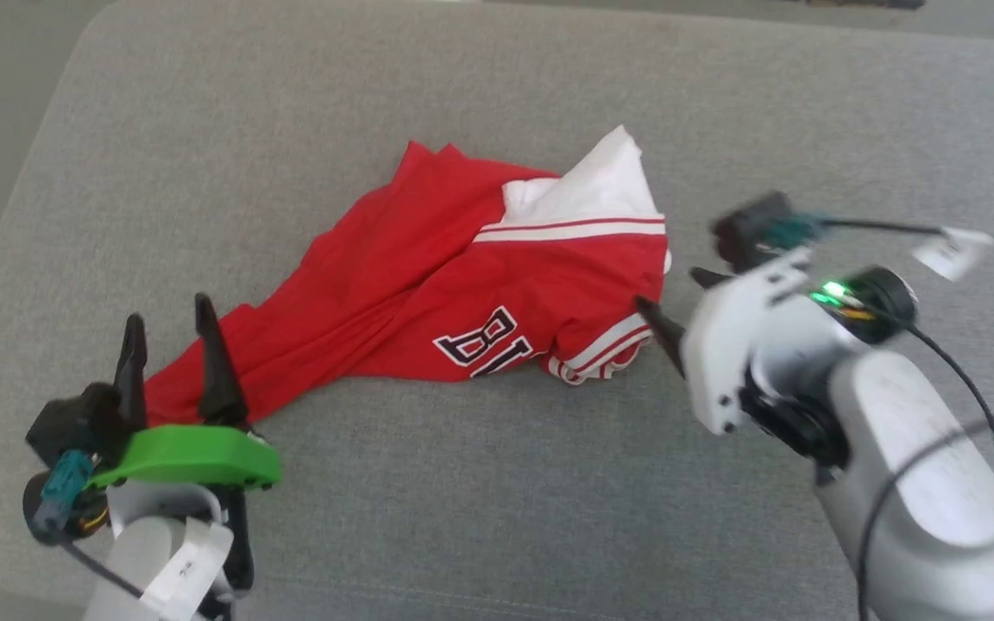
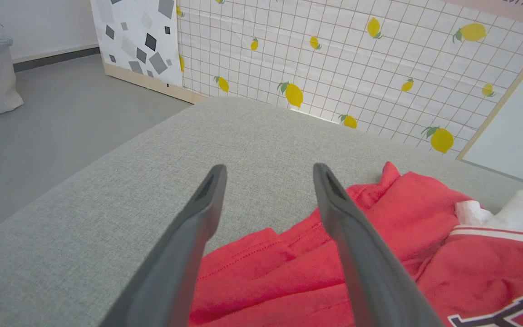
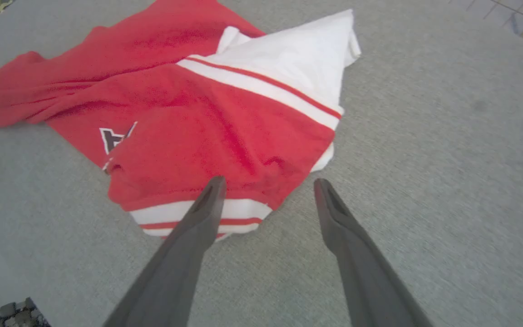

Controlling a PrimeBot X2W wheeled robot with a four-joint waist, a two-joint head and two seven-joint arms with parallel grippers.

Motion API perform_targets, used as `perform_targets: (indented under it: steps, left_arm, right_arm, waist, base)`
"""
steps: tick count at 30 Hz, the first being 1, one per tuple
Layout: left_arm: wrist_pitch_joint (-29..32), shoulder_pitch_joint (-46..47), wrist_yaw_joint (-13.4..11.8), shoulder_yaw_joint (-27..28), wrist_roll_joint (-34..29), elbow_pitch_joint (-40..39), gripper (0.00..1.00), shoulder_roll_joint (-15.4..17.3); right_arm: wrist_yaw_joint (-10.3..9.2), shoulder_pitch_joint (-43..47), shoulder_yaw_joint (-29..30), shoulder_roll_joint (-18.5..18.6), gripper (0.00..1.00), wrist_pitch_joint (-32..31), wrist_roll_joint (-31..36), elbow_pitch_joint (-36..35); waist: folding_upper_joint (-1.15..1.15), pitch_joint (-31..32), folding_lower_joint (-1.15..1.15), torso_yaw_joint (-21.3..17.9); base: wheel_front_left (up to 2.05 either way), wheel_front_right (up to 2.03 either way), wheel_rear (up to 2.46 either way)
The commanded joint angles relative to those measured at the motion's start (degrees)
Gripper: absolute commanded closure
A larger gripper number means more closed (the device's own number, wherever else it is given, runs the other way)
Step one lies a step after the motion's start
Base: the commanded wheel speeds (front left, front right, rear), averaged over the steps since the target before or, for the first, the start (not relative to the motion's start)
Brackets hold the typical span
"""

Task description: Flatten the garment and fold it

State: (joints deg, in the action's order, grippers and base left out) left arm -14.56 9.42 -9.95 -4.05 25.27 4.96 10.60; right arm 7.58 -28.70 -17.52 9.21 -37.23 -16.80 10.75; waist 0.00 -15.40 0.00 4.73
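The crumpled red jersey shirt with white sleeves [image 1: 462, 285] is lying mid-frame on the grey fabric bench [image 1: 549, 483]. We have the left end effector [image 1: 167, 309], lower left, and the right end effector [image 1: 668, 287], centre right, spread at its opposite ends, probably to pull it flat.

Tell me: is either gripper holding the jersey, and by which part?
Nothing is held. The left gripper stands open at one end of the garment, the right gripper open beside its striped trim.

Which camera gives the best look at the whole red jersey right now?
The head view: the garment lies crumpled, all of it within the frame. The left wrist view crops its right and lower parts; the right wrist view shows the white-sleeve end, cropped at the left.
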Motion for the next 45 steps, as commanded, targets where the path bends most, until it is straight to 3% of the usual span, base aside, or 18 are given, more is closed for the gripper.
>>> perform_targets:
  steps: [1, 14, 15, 16, 17, 25, 28, 32, 35, 40, 42, 45]
  left_arm:
    - [-0.42, 1.40, 0.39, 0.00, -1.14, 0.11, 0.00, -0.46]
    - [-0.43, 3.73, 2.59, -0.64, -2.33, 3.03, 0.00, -3.09]
    - [-0.43, 3.77, 2.65, -0.60, -2.47, 3.11, 0.00, -3.13]
    - [-0.43, 3.82, 2.70, -0.49, -2.62, 3.16, 0.00, -3.21]
    - [-0.43, 3.83, 2.73, -0.39, -2.69, 3.22, 0.00, -3.27]
    - [-0.43, 3.64, 3.38, 0.41, -2.92, 4.59, 0.00, -2.92]
    - [-0.43, 3.29, 3.49, 0.66, -2.93, 4.92, 0.00, -2.65]
    - [-0.41, 2.98, 3.47, 0.55, -2.72, 5.04, 0.00, -2.68]
    - [-0.31, 2.84, 3.49, 0.26, -2.54, 5.16, 0.00, -2.82]
    - [-0.02, 2.69, 3.67, 0.21, -2.01, 5.67, 0.00, -2.61]
    - [0.07, 2.71, 3.71, 0.19, -1.92, 5.89, 0.00, -2.43]
    - [0.29, 2.59, 3.62, 0.14, -1.83, 5.95, 0.00, -2.22]
  right_arm:
    - [-0.09, -1.80, -1.55, 0.08, 0.00, -1.08, 0.10, 1.20]
    - [-0.09, -7.32, -15.25, 1.19, 0.00, -6.31, -2.38, 14.53]
    - [-0.09, -7.43, -15.46, 1.43, 0.54, -6.20, -2.78, 14.80]
    - [-0.09, -7.63, -15.44, 1.74, 0.93, -5.77, -3.30, 14.94]
    - [-0.09, -7.84, -15.37, 2.06, 1.00, -5.19, -3.65, 14.90]
    - [-0.09, -7.78, -8.54, 7.12, 1.00, -0.13, -7.36, 11.67]
    - [-0.09, -5.89, -1.05, 11.99, 1.00, 0.22, -7.09, 9.11]
    - [-0.09, -2.15, 6.72, 15.44, 1.00, -1.53, -5.36, 9.04]
    - [-0.09, 1.29, 11.70, 16.15, 1.00, -3.08, -3.55, 10.52]
    - [-0.09, 5.62, 17.81, 12.62, 1.00, -2.27, -2.35, 11.04]
    - [-0.09, 6.47, 19.97, 10.87, 0.00, 0.45, -2.28, 9.72]
    - [-0.09, 7.73, 24.20, 8.35, 0.00, 5.62, -2.44, 7.05]
  waist:
    - [0.00, -1.53, 0.00, 1.29]
    - [0.00, -4.53, 0.00, 3.82]
    - [0.00, -4.52, 0.00, 3.77]
    - [0.00, -4.48, 0.00, 3.66]
    - [0.00, -4.38, 0.00, 3.54]
    - [0.00, -1.96, 0.00, 1.88]
    - [0.00, -0.63, 0.00, 1.01]
    - [0.00, 0.18, 0.00, 0.57]
    - [0.00, 0.60, 0.00, 0.52]
    - [0.00, 1.01, 0.00, 0.22]
    - [0.00, 1.37, 0.00, 0.05]
    - [0.00, 2.04, 0.00, -0.13]
  base:
    - [0.00, 0.00, 0.00]
    - [0.00, 0.00, 0.00]
    - [0.00, 0.00, 0.00]
    - [0.00, 0.00, 0.00]
    - [0.00, 0.00, 0.00]
    - [0.00, 0.00, 0.00]
    - [0.00, 0.00, 0.00]
    - [0.00, 0.00, 0.00]
    - [0.00, 0.00, 0.00]
    - [0.00, 0.00, 0.00]
    - [0.00, 0.00, 0.00]
    - [0.00, 0.00, 0.00]
